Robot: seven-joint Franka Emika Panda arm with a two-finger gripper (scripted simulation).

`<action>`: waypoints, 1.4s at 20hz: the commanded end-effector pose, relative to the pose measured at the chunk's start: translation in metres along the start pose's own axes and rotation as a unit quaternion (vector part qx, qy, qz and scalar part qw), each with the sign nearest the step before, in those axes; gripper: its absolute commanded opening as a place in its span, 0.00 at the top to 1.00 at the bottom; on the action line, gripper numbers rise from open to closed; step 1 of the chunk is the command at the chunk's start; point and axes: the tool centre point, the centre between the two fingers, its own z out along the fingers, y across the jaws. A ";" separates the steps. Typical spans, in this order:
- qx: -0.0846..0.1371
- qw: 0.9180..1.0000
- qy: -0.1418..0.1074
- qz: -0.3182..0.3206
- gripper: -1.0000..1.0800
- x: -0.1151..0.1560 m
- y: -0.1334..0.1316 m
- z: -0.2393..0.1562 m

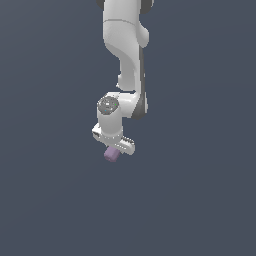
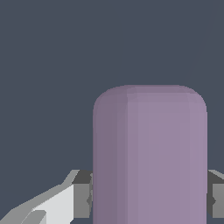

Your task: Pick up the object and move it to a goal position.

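Observation:
The lavender cylinder (image 1: pixel 111 154) is small and matte and sticks out below the white gripper (image 1: pixel 114 148) in the exterior view. In the wrist view the cylinder (image 2: pixel 149 157) fills the middle, with a grey finger pad (image 2: pixel 83 194) pressed on one side and the other pad (image 2: pixel 215 199) on the opposite side. The gripper is shut on the cylinder. The fingertips are hidden behind the hand in the exterior view. I cannot tell how high the cylinder is above the ground.
The white arm (image 1: pixel 125 45) reaches down from the top of the exterior view. The surface (image 1: pixel 50 200) all around is plain dark grey-blue.

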 end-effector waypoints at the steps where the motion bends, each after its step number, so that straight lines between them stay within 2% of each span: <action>1: 0.000 1.000 0.000 0.000 1.00 0.000 0.000 0.001; 11: 0.000 1.000 0.001 0.000 1.00 0.000 0.000 0.000; 16: 0.000 1.000 0.001 0.000 1.00 -0.012 -0.011 -0.004; 22: 0.000 1.000 0.001 0.000 1.00 -0.043 -0.040 -0.014; 28: 0.000 1.000 0.000 0.000 1.00 -0.090 -0.086 -0.029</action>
